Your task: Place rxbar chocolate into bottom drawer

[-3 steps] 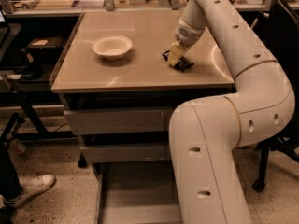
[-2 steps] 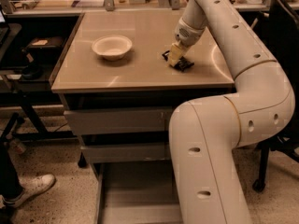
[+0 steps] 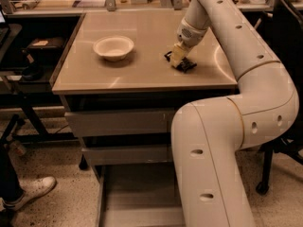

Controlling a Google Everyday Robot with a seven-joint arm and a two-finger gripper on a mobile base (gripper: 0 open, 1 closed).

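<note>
The rxbar chocolate (image 3: 185,65) is a small dark flat bar lying on the tan tabletop (image 3: 142,74), right of the middle. My gripper (image 3: 177,57) is down on the table right at the bar, partly covering its left end. The bottom drawer (image 3: 135,193) is pulled out below the table, a shallow grey tray with a low left wall; my arm's white lower link hides its right side. The two grey-fronted drawers (image 3: 118,122) above it are pushed in.
A white bowl (image 3: 113,47) stands on the table's left half. A black cart (image 3: 28,60) stands to the left. A person's white shoe (image 3: 33,189) is on the floor at the lower left. A black chair (image 3: 284,41) is at the right.
</note>
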